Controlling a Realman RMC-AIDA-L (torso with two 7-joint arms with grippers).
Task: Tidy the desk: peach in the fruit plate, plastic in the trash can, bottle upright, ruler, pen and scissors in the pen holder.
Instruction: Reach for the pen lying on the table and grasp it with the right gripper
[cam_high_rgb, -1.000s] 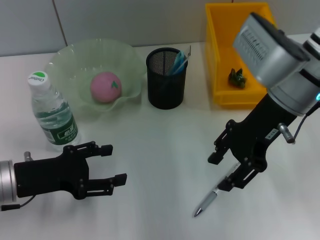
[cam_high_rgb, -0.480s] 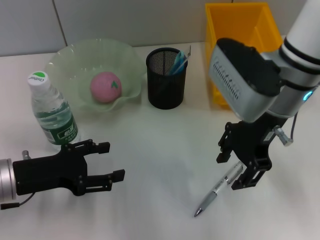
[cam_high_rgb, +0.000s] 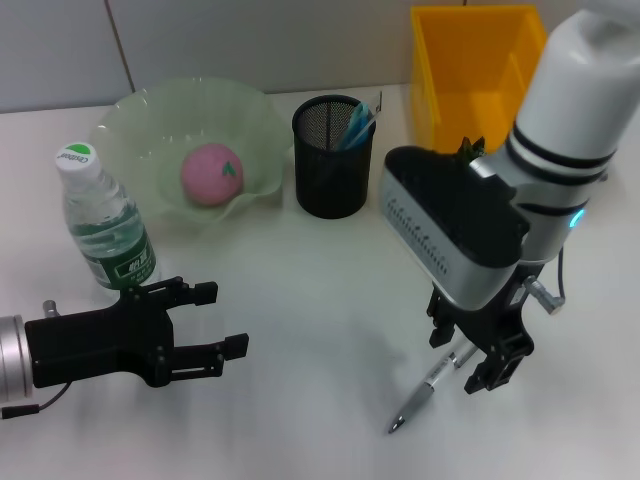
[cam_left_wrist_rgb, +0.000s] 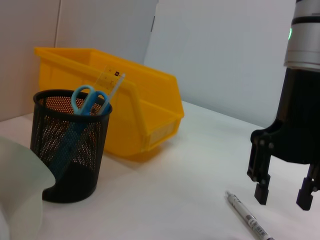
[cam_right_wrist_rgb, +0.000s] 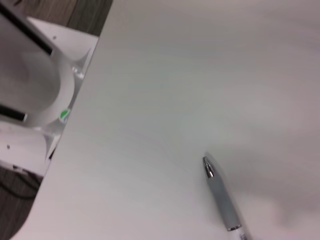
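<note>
A silver pen (cam_high_rgb: 425, 392) lies on the white table at the front right; it also shows in the left wrist view (cam_left_wrist_rgb: 247, 220) and the right wrist view (cam_right_wrist_rgb: 220, 197). My right gripper (cam_high_rgb: 468, 362) is open and points down, with its fingers still some way above the pen's upper end and the table. My left gripper (cam_high_rgb: 222, 320) is open and empty at the front left. The black mesh pen holder (cam_high_rgb: 333, 158) holds blue scissors (cam_left_wrist_rgb: 89, 97) and a ruler (cam_left_wrist_rgb: 114, 81). A peach (cam_high_rgb: 210, 173) sits in the green plate (cam_high_rgb: 140, 115). The bottle (cam_high_rgb: 103, 225) stands upright.
A yellow bin (cam_high_rgb: 470, 60) stands at the back right, partly hidden by my right arm; a bit of dark green plastic (cam_high_rgb: 468, 148) shows inside it. The table's front edge is well away from the pen tip in the right wrist view.
My right arm has swung over the pen and come down, so the open gripper now stands upright above the pen's upper end. The left arm has barely moved.
</note>
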